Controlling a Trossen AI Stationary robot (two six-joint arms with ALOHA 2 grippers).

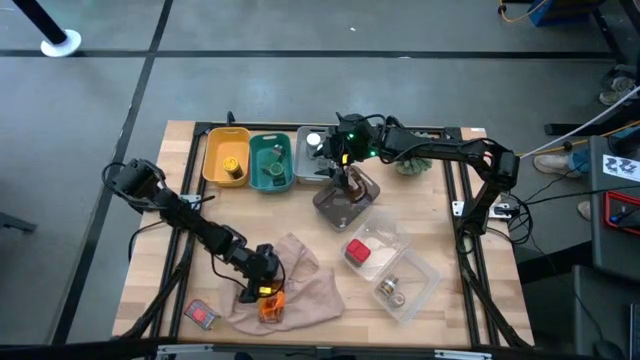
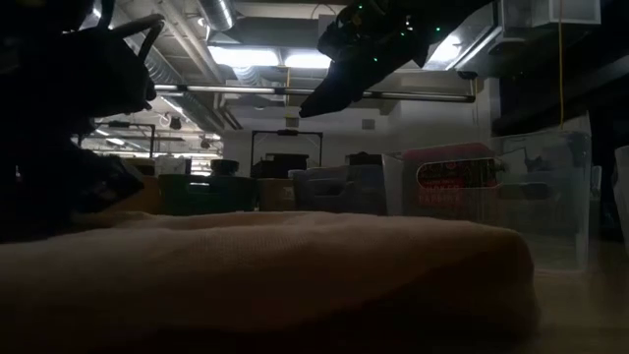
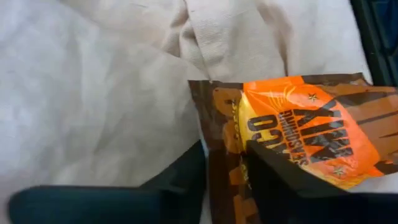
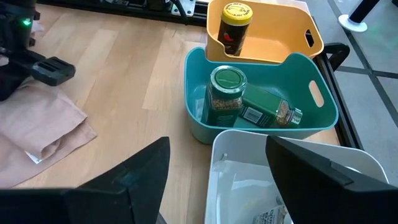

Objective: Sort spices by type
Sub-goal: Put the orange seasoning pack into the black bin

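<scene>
We see our left gripper (image 1: 268,290) near the table's front edge, its fingers closing on an orange-brown sachet (image 3: 298,134) on the beige cloth (image 1: 300,285); its print is partly readable. Our right gripper (image 1: 335,150) hangs partly open and empty over the white bin (image 4: 360,171), beside the teal bin (image 4: 326,112) and yellow bin (image 4: 292,31).

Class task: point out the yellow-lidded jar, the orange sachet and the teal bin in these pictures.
yellow-lidded jar (image 4: 237,27): right wrist view, on its label.
orange sachet (image 3: 298,134): left wrist view, on its printed front.
teal bin (image 4: 325,115): right wrist view, on its side rim.
</scene>
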